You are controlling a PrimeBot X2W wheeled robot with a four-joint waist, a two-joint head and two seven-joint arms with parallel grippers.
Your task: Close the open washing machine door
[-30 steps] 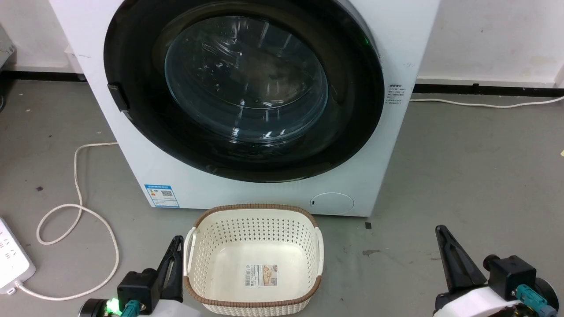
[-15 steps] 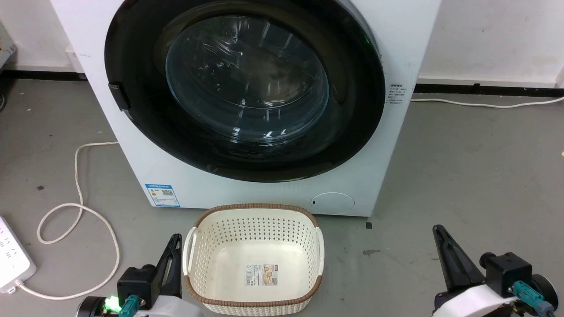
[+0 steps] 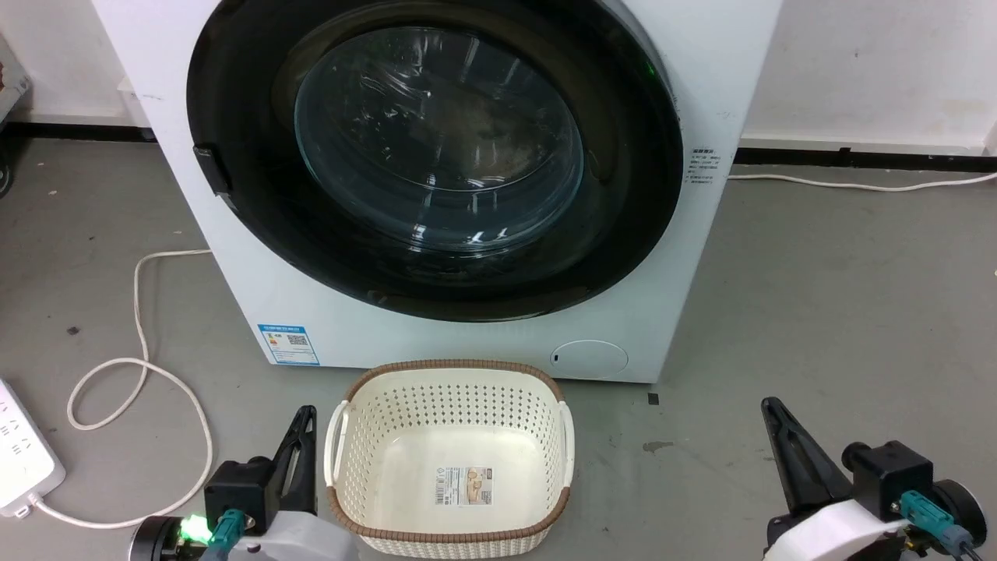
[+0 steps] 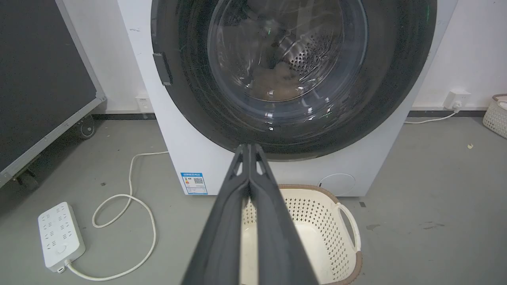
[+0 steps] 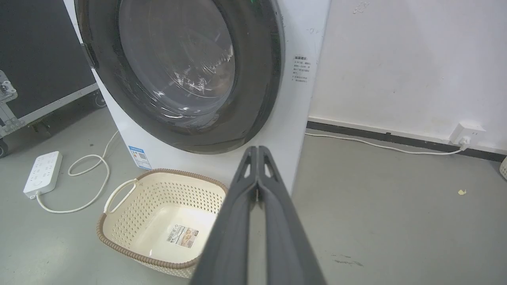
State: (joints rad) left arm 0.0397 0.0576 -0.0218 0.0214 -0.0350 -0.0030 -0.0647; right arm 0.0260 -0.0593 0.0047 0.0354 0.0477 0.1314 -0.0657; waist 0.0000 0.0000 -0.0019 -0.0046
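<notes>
The large round glossy black washing machine door (image 3: 436, 156), with its bulging clear glass window, lies flush against the front of the white front-loading washing machine (image 3: 467, 343). Both hands sit low over the grey floor (image 3: 818, 312), apart from the machine. The left hand (image 3: 305, 417) is just beside the left handle of the cream perforated laundry basket (image 3: 452, 365), and the right hand (image 3: 773, 409) is well off to the basket's right. Each has its two dark fingers pressed together, holding nothing.
</notes>
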